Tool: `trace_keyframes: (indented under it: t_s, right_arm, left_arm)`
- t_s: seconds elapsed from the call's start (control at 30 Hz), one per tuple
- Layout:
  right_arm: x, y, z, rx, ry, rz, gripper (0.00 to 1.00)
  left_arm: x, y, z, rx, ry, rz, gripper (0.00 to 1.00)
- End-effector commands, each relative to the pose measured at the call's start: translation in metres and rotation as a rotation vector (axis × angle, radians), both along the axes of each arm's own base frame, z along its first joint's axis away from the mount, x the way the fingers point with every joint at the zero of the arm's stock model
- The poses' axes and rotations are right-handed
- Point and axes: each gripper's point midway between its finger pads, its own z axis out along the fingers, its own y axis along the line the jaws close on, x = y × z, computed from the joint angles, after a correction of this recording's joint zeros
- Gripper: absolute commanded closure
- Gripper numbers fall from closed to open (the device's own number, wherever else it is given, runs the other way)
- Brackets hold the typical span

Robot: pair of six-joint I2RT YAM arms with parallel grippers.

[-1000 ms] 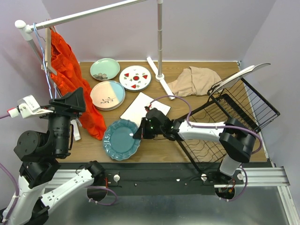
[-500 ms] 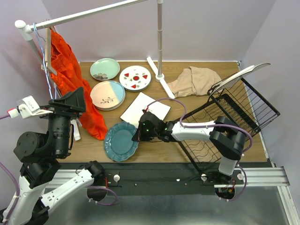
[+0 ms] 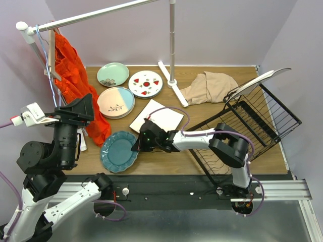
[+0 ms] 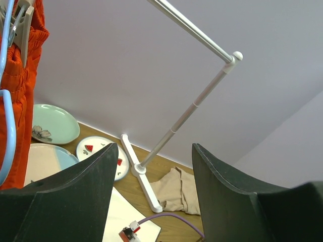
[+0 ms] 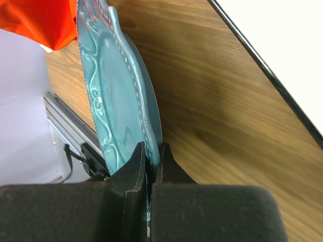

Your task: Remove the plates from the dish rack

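The left pincer (image 4: 154, 151) is hanging high above the left side of the desk (image 3: 171, 161) with its jaws spread wide and nothing between them. Far below and beyond it, the pale green plate (image 3: 112, 74), the pink-and-blue plate (image 3: 115, 102) and the red-spotted plate (image 3: 145, 83) are lying flat on the wood.

The teal scalloped plate (image 3: 118, 151) is stretching out to the left of the right pincer (image 3: 139, 142). This pincer is clenched on the plate's right rim, one finger above the rim and one below. The plate is sitting very low over the desk, but I cannot tell if it is touching the wood. Just behind this pincer the white square plate (image 3: 156, 117) is lying flat.

Well to the right of the right pincer, the dish rack (image 3: 252, 121) is standing, and one pale plate (image 3: 257, 83) is leaning on its far top edge.

I am judging the teal plate as stiff, rather heavy glazed ware, slippery and easy to chip. Held only at one edge, it is pulling down on the far side, so the hold should be deep over the raised rim, not on the wavy tips. The leaning plate is asking for the same: a hold on its free upper rim, lifted slowly out of the wires.
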Motion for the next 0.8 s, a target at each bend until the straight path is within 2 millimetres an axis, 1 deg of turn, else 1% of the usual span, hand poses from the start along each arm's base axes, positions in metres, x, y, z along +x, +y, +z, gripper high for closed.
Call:
trace_keyframes:
  t_s: [0.0, 0.07, 0.17, 0.2, 0.27, 0.3, 0.4, 0.47, 0.53, 0.67, 0.77]
  right_arm:
    - [0.0, 0.025, 0.004, 0.077, 0.013, -0.015, 0.99]
    - [-0.002, 0.025, -0.003, 0.069, 0.021, -0.012, 0.97]
    - [-0.005, 0.019, -0.011, 0.051, 0.032, -0.02, 0.9]
    - [-0.005, 0.017, -0.013, 0.045, 0.032, -0.023, 0.85]
    - [-0.007, 0.012, -0.018, 0.032, 0.036, -0.028, 0.81]
    - [-0.007, 0.011, -0.017, 0.033, 0.034, -0.027, 0.77]
    - [-0.01, 0.006, -0.023, 0.017, 0.044, -0.026, 0.71]
    - [-0.01, 0.003, -0.025, 0.011, 0.042, -0.03, 0.69]
    - [-0.011, 0.0, -0.029, 0.0, 0.042, -0.031, 0.67]
    - [-0.012, -0.003, -0.031, -0.005, 0.046, -0.032, 0.61]
    - [-0.013, -0.004, -0.029, -0.005, 0.04, -0.028, 0.58]
  left_arm:
    - [-0.001, 0.001, 0.003, -0.016, -0.016, -0.003, 0.31]
    - [-0.001, 0.001, 0.002, -0.012, -0.015, -0.002, 0.31]
    - [-0.001, 0.001, 0.003, -0.015, -0.016, -0.003, 0.31]
    - [-0.001, 0.0, 0.003, -0.015, -0.016, -0.004, 0.31]
    - [-0.001, -0.001, 0.005, -0.02, -0.023, -0.009, 0.31]
    - [-0.001, -0.001, 0.005, -0.021, -0.024, -0.012, 0.31]
    - [0.0, -0.003, 0.006, -0.022, -0.026, -0.018, 0.31]
    - [0.001, -0.005, 0.006, -0.022, -0.027, -0.02, 0.31]
    - [0.003, -0.007, 0.006, -0.019, -0.023, -0.023, 0.31]
    - [0.004, -0.01, 0.004, -0.016, -0.022, -0.028, 0.31]
    - [0.005, -0.011, 0.004, -0.015, -0.022, -0.028, 0.31]
